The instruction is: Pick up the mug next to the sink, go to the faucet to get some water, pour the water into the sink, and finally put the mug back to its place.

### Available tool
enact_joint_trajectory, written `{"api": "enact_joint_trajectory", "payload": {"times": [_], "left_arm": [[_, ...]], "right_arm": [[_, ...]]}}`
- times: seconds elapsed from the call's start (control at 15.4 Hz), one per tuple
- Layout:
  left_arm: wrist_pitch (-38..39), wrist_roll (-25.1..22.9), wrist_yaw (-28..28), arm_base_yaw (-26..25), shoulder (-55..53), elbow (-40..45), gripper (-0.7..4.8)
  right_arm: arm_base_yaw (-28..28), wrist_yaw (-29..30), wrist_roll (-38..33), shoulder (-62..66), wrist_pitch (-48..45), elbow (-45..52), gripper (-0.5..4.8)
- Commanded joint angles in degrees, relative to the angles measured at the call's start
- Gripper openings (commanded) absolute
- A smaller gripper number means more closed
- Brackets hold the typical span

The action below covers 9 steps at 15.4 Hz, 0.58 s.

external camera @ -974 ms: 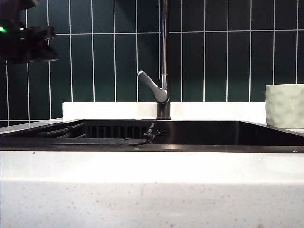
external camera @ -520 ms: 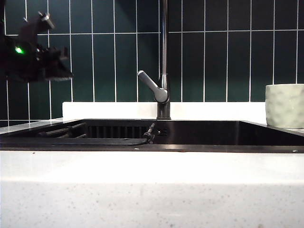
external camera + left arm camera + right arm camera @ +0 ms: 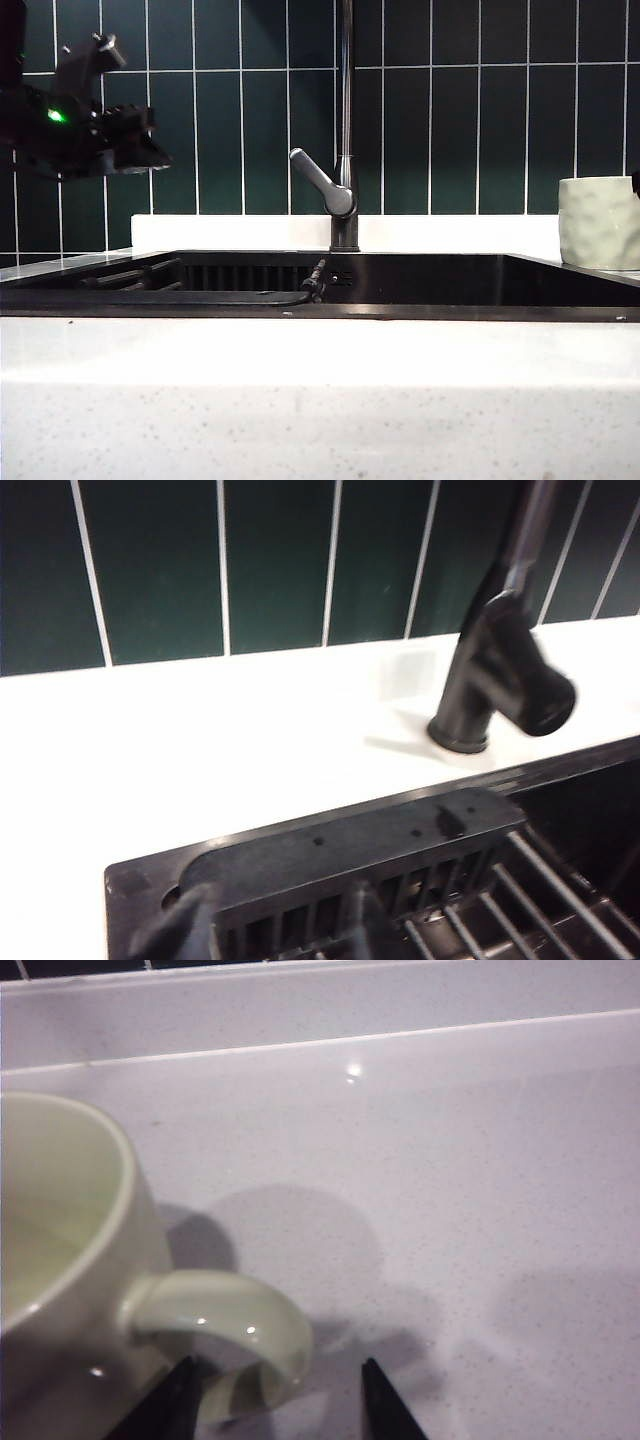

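The cream dimpled mug (image 3: 600, 222) stands on the countertop at the far right, beside the black sink (image 3: 430, 281). In the right wrist view the mug (image 3: 60, 1230) is upright and its handle (image 3: 235, 1325) curves into the space between the two dark fingers. My right gripper (image 3: 280, 1402) is open around that handle, not closed on it. The dark faucet (image 3: 345, 120) with its grey lever (image 3: 318, 180) rises behind the sink's middle. My left gripper (image 3: 155, 150) hovers at the upper left, above the sink's left end, open and empty (image 3: 278, 930); the faucet (image 3: 495, 675) lies ahead of it.
A black slatted rack (image 3: 150, 275) lies in the sink's left part; it is the rack (image 3: 400, 865) just beyond my left fingers. White speckled countertop (image 3: 320, 400) runs along the front, and a low white ledge (image 3: 240, 232) meets the dark green tiled wall (image 3: 480, 120).
My left gripper has moved right and slightly down, toward the faucet. A dark sliver has appeared at the right edge beside the mug. The mug has not moved.
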State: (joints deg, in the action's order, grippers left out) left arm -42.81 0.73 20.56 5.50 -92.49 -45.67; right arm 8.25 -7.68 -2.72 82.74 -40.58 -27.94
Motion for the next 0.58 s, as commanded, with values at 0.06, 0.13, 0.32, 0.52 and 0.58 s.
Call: {"api": "enact_joint_trajectory", "payload": {"times": [0.06,0.13,0.32,0.52,0.58], "left_arm": [[0.0,1.2,0.3,0.1,-1.6,-3.6,1.66],[0.8,1.5,0.3,0.2,-2.3,-5.1,1.66],[2.0,1.5,2.7,0.2,-4.3,-8.2,1.65],[2.3,1.6,2.9,0.4,-5.6,-8.8,1.65],[2.6,1.6,2.9,0.5,-6.0,-8.9,1.66]], "right_arm": [[0.6,-0.4,0.2,1.3,-3.0,-1.3,2.21],[0.9,-0.3,0.2,1.8,-3.1,-1.8,2.21],[2.1,-0.1,0.2,3.7,-3.4,-3.4,2.21],[2.9,0.5,0.2,5.7,-3.4,-4.6,2.21],[3.0,0.5,0.2,6.5,-3.4,-5.1,2.21]]}}
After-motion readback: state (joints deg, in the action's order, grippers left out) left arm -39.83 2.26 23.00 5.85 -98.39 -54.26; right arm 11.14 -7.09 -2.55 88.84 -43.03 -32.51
